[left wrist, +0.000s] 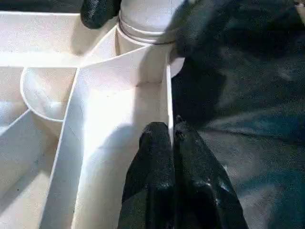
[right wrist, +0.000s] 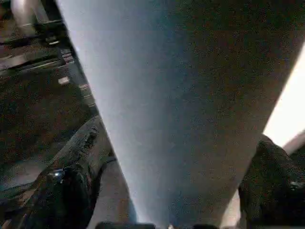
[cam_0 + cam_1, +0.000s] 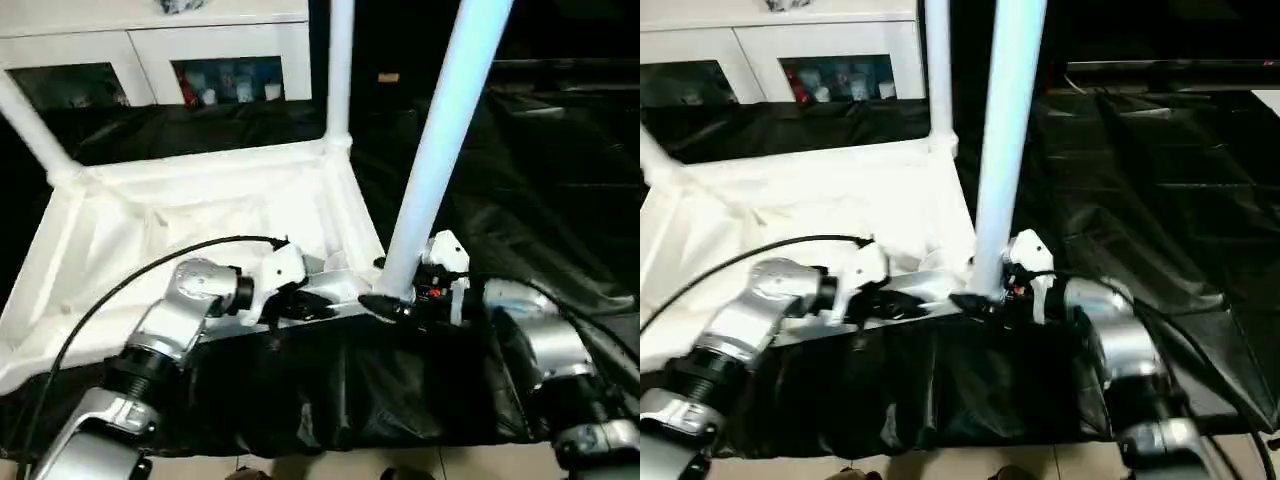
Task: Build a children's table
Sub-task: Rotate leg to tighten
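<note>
Both forearms [image 3: 180, 320] reach inward to tabletop [image 3: 150, 215].

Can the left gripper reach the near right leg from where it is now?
Probably yes: the left gripper is shut on the tabletop rim next to that leg, but the right gripper already surrounds its base.

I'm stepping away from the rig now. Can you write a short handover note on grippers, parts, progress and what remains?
Left gripper: shut, pinching the near rim of the upturned white plastic ribbed tabletop.
Right gripper: jaws straddle the base of the white tubular near-right leg; firm grip not clear.
Done: far-left leg and far-right leg stand in their corner sockets.
The near-right leg stands upright in its socket; seating unconfirmed.
Left: check that seating; the near-left corner has no leg yet.
</note>
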{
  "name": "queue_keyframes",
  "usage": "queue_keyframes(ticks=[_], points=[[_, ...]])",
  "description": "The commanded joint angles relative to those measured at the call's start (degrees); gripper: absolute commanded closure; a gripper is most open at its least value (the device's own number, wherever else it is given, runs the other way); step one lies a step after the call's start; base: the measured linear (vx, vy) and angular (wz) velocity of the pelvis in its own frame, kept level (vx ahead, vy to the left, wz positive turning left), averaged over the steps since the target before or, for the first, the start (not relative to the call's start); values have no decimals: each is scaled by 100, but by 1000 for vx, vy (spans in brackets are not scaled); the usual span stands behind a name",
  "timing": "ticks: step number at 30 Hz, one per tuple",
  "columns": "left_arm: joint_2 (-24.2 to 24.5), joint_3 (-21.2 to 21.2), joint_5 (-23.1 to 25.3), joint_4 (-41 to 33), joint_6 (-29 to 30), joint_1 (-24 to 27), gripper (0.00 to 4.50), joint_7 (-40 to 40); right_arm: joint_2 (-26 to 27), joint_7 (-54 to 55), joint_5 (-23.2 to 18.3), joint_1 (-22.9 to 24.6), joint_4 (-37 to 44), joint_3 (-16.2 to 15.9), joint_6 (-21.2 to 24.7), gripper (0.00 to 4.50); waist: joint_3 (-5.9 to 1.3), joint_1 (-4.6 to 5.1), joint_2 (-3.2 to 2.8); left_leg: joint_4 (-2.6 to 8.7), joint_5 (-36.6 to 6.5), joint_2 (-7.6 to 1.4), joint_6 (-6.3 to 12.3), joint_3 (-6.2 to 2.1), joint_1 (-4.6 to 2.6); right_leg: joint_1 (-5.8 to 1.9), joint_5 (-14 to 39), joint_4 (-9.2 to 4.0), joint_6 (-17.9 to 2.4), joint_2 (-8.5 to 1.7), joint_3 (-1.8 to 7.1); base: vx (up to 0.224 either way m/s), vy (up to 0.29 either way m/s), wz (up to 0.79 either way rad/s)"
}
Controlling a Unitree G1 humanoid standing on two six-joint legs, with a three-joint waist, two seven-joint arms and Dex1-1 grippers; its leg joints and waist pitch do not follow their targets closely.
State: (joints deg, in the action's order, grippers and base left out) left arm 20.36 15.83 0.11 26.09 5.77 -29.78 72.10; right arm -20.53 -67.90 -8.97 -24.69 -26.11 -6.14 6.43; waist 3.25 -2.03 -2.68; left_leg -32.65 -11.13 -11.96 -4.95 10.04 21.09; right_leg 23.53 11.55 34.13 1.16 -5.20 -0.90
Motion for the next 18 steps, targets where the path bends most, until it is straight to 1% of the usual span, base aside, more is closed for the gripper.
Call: queue_keyframes(ticks=[1,2,3,4,7,8,9,12,14,15,17,18], points=[[63,237,-52,108,-79,-53,450,373,-85,-580,-73,-72,-75,-282,198,103,-267,-16,76,302,-642,-58,812,87,-30,-313,-297,-280,-1886,-110,50,0,0,0],[88,246,-57,124,-77,-69,450,428,-121,-719,-85,-87,-75,-328,230,129,-269,-27,77,307,-704,-63,782,90,-40,-312,-185,-286,-1885,-112,54,0,0,0],[101,250,-61,133,-77,-78,450,459,-143,-803,-92,-97,-80,-356,245,129,-265,-39,69,311,-728,-72,762,91,-46,-306,-131,-286,-1887,-119,58,0,0,0],[116,251,-71,142,-76,-90,450,499,-174,-931,-102,-117,-100,-402,257,141,-266,-40,70,310,-722,-69,756,92,-43,-308,-124,-285,-1888,-116,57,0,0,0],[136,246,-103,152,-58,-112,450,571,-211,-1143,-112,-156,-152,-468,248,150,-281,-60,75,299,-617,-68,740,93,-46,-310,-266,-266,-1918,-120,59,0,0,0],[154,239,-145,149,-26,-128,450,640,-225,-1320,-122,-199,-215,-526,269,176,-291,-71,74,284,-484,-63,777,91,-43,-314,-464,-245,-1940,-117,57,0,0,0],[157,239,-155,165,-23,-142,450,664,-232,-1382,-140,-227,-261,-549,281,182,-305,-77,76,271,-404,-55,808,91,-40,-322,-577,-233,-1962,-116,54,0,0,0],[147,231,-171,201,-32,-166,450,673,-239,-1450,-161,-251,-304,-577,296,191,-312,-99,81,260,-318,-54,851,89,-37,-330,-701,-219,-1979,-122,54,0,0,0],[121,219,-191,215,-31,-180,450,654,-216,-1430,-183,-216,-271,-574,328,194,-312,-110,82,260,-331,-55,858,88,-34,-333,-650,-223,-1976,-127,51,0,0,0],[104,208,-201,212,-30,-180,450,623,-200,-1399,-192,-193,-258,-560,329,194,-319,-109,89,259,-347,-55,852,89,-37,-336,-619,-224,-1975,-126,51,0,0,0],[10,148,-226,179,9,-164,450,422,-97,-1165,-229,-47,-163,-475,324,194,-317,-119,83,262,-394,-63,822,88,-42,-330,-527,-227,-1968,-130,55,0,0,0],[-34,122,-210,178,5,-160,450,308,-43,-1022,-223,19,-129,-430,266,194,-330,-120,86,257,-366,-67,822,90,-43,-335,-561,-222,-1974,-132,60,0,0,0]])
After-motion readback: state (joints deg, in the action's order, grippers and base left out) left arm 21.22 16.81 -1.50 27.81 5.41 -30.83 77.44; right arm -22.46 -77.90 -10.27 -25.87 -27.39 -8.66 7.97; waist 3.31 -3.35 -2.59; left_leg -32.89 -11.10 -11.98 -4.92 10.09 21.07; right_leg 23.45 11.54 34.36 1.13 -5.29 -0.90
